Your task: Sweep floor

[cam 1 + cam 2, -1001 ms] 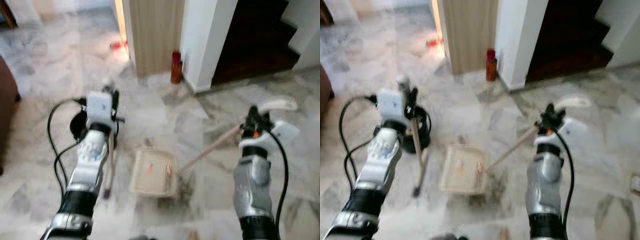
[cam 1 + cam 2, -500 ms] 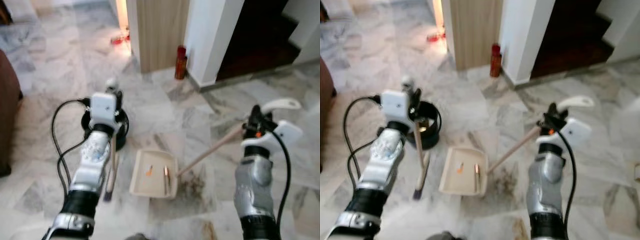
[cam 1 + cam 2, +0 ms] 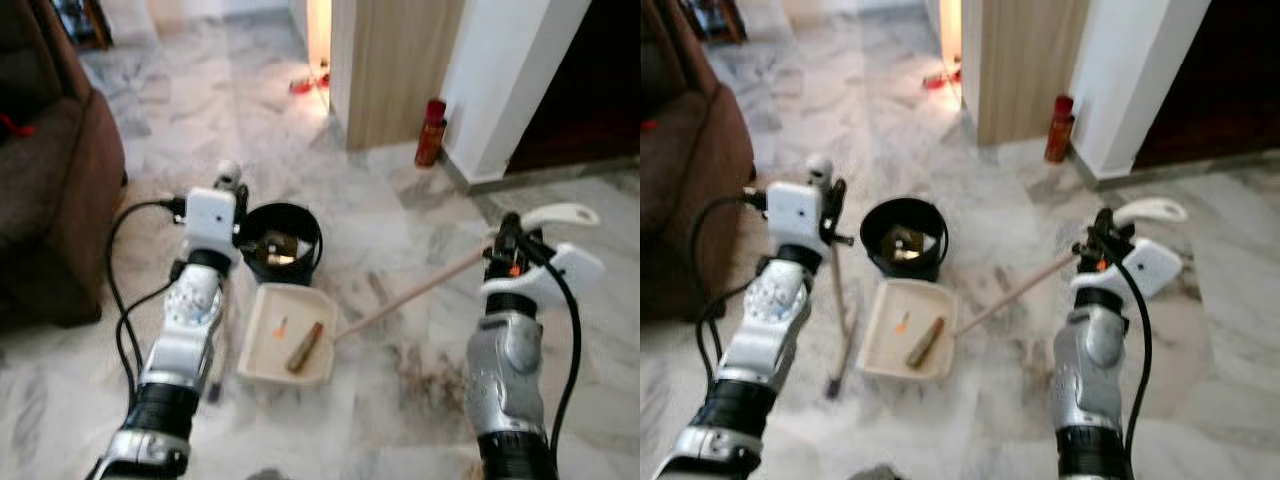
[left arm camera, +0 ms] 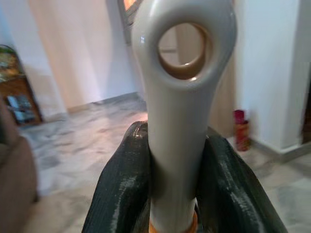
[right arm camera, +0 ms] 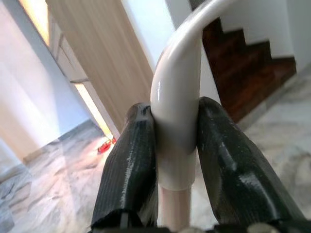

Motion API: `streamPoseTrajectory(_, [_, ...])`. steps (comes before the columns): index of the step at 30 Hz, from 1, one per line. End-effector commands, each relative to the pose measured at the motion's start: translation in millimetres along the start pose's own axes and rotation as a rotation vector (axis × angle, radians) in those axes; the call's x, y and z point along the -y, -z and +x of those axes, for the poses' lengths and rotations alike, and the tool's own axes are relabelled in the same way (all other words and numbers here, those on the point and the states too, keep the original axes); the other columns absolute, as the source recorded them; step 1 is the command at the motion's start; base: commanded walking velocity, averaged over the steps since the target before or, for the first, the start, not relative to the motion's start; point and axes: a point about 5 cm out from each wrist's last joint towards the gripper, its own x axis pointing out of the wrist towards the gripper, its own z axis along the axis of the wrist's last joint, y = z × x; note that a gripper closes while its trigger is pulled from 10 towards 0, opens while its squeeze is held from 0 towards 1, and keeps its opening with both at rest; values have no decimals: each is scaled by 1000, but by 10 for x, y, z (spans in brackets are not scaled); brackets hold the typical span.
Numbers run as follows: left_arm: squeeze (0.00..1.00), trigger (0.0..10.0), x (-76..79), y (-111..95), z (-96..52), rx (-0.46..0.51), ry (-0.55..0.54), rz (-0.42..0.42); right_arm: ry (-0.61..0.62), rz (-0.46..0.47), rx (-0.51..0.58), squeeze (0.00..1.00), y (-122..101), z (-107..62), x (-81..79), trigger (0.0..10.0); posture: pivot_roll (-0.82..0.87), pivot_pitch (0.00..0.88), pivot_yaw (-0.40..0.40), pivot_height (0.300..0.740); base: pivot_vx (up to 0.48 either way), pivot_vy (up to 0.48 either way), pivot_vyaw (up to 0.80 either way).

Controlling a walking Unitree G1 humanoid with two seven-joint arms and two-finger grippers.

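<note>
Since the earlier frames the camera has swung left: a brown sofa [image 3: 45, 170] has come into view, and a black bucket [image 3: 282, 240] now stands clear just beyond the dustpan; the brown piece in the pan has shifted to a diagonal.

Dustpan [image 3: 905, 330]: cream tray flat on the marble floor [image 3: 340, 220] between the arms, holding a brown stick-like piece [image 3: 925, 342] and a small orange scrap [image 3: 902, 322]. Its long pale handle [image 3: 420, 292] slants up to the right gripper [image 5: 176, 160], whose fingers [image 5: 127, 165] clamp its white end.

Broom [image 3: 840, 310]: thin stick, near upright, just left of the pan, head on the floor. The left gripper [image 4: 172, 184] pinches its grey looped top between both fingers [image 4: 121, 184].

Floor [image 3: 430, 365]: brown marble marking right of the pan.

Red bottle [image 3: 431, 132]: upright by the white wall's foot.
</note>
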Motion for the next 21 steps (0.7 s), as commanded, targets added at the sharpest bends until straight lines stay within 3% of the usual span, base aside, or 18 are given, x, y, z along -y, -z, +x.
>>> streamPoseTrajectory(1, [0, 10000, -109, -103, 23, 50, -25, 29, -23, 10, 49, 0, -97, 33, -77, 10000, 113, 104, -18, 740, 0, 0, 0])
streamPoseTrajectory(21, [0, 10000, -96, -114, -4, 59, -23, 38, -31, 134, 85, 0, -254, 109, -157, 10000, 117, 99, -22, 740, 0, 0, 0])
